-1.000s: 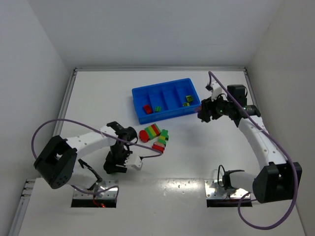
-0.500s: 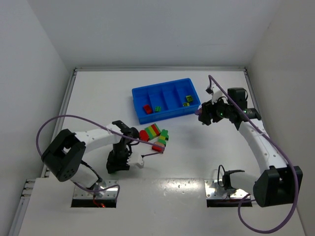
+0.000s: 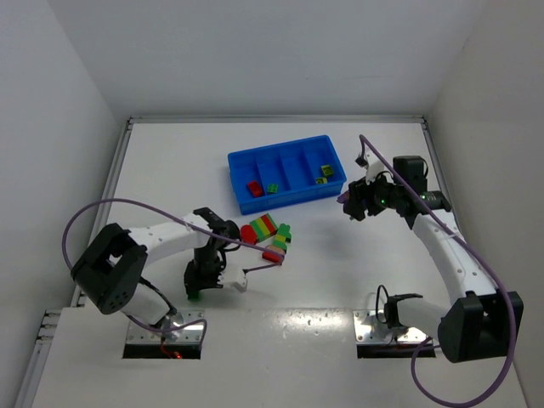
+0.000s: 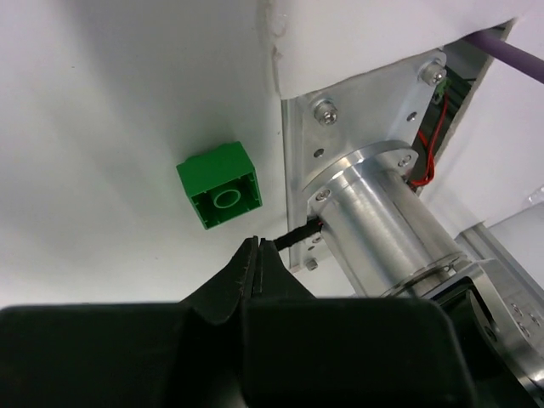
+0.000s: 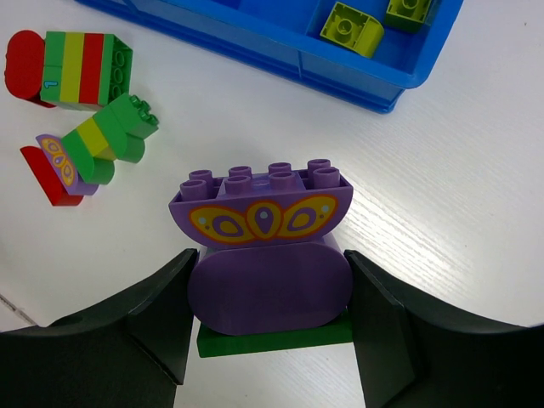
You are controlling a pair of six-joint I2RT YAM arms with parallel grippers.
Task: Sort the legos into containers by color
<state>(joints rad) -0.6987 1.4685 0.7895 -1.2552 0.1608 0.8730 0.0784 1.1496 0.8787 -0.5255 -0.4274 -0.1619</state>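
Gripping purple brick stack: right pincer | left pincer clenched empty, near green brick

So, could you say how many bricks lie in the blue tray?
4: a red brick in the blue tray's leftmost compartment, a green brick in the next, two yellow-green bricks in the rightmost; walls could hide more.

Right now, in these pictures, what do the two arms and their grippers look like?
Both arms have white links and black joints: the left arm and the right arm. A purple cable loops along each arm. The left gripper and the right gripper have plain black fingers. I see no markings on them.
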